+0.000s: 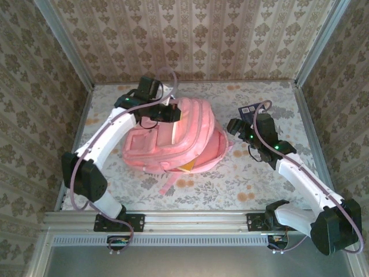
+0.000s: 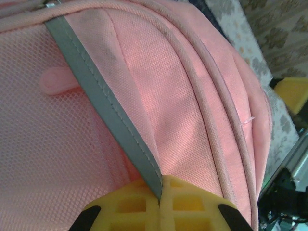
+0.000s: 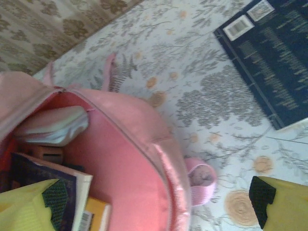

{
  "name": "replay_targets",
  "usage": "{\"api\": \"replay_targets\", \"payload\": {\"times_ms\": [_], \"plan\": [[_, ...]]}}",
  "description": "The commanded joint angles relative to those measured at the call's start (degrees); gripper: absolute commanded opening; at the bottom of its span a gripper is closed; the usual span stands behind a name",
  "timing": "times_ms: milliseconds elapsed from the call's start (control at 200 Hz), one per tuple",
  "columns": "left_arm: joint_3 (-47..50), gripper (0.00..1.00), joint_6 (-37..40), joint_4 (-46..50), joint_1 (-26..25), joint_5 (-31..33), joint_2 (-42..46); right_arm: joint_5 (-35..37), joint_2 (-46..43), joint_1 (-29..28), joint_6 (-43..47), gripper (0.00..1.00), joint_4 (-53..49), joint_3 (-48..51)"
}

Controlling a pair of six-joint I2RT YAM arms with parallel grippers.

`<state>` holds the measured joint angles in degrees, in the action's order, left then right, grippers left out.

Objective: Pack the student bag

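Observation:
The student bag [image 1: 173,141], a large pink backpack, lies in the middle of the table with its opening toward the right. My left gripper [image 1: 169,113] sits on its far part. In the left wrist view its yellow fingers [image 2: 161,192] are shut on a grey strip [image 2: 106,101] sewn onto the pink fabric [image 2: 192,106]. My right gripper [image 1: 233,128] is at the bag's right end, open wide [image 3: 156,207], with nothing between its fingers. Inside lie a silver pouch [image 3: 53,125], a dark book [image 3: 33,168] and a yellow book [image 3: 96,216].
A dark blue book [image 3: 269,57] lies flat on the floral table right of the bag, also seen behind my right gripper [image 1: 249,111]. The bag's pink top loop [image 3: 202,180] rests on the table. Patterned walls close in the table on three sides.

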<state>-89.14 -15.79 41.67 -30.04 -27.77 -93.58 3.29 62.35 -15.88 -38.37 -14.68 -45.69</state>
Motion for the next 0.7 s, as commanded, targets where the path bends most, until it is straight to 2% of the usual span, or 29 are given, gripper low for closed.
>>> {"api": "replay_targets", "payload": {"times_ms": [0,90,175,335,480,645,695], "plan": [[-1.19,0.19,-0.76,-0.2,-0.8,0.89,-1.57,2.05,2.47,3.07,3.63,0.98,-5.99,-3.51],[0.02,0.31,-4.37,-4.92,-0.98,-3.07,-2.38,0.34,6.41,6.26,4.33,0.98,-6.55,-5.9],[1.12,0.35,-6.83,-9.02,-0.98,-7.03,-2.33,-4.13,11.08,10.18,4.5,0.98,-7.13,-8.99],[1.74,0.44,-11.63,-16.13,-1.48,-12.86,-2.38,-4.79,20.63,16.41,6.63,0.99,-10.91,-15.8],[0.06,0.46,-8.74,-15.05,-2.91,-12.49,-2.7,-7.1,29.42,20.93,4.12,1.0,-13.03,-20.94],[3.22,0.47,-6.37,-16.71,-2.83,-14.02,-0.63,-1.38,37.76,21.9,6.88,1.0,-17.8,-29.49],[4.14,0.43,-6.65,-17.66,-2.91,-14.84,0.1,-1.68,40.62,22.44,8.22,1.0,-19.16,-32.72]]}}
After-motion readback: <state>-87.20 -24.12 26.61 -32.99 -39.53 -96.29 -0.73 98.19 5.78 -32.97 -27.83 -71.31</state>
